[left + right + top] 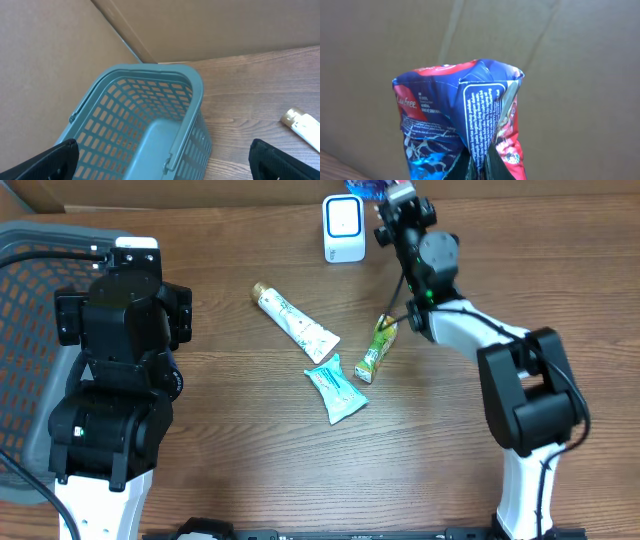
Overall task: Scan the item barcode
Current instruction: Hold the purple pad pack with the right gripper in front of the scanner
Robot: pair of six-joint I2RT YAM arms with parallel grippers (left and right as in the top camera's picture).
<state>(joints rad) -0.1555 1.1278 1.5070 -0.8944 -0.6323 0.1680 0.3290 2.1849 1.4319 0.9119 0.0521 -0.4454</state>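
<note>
Crinkled blue-and-red foil packet [465, 125] pinched in right gripper [398, 200], held near white box-shaped scanner [344, 228]; left gripper [165, 160] spread wide, nothing gripped, above teal slatted plastic basket [197, 100]

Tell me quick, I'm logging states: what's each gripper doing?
Left gripper: open, holding nothing.
Right gripper: shut on the pouch.

Overhead camera is looking straight down on the whole table [250, 470] from well above. Left wrist camera is facing obliquely down at the basket [140, 115] and a tube [300, 122] end, both also showing overhead. Right wrist camera is sitting close against a pouch [460, 125], facing cardboard [580, 60].
</note>
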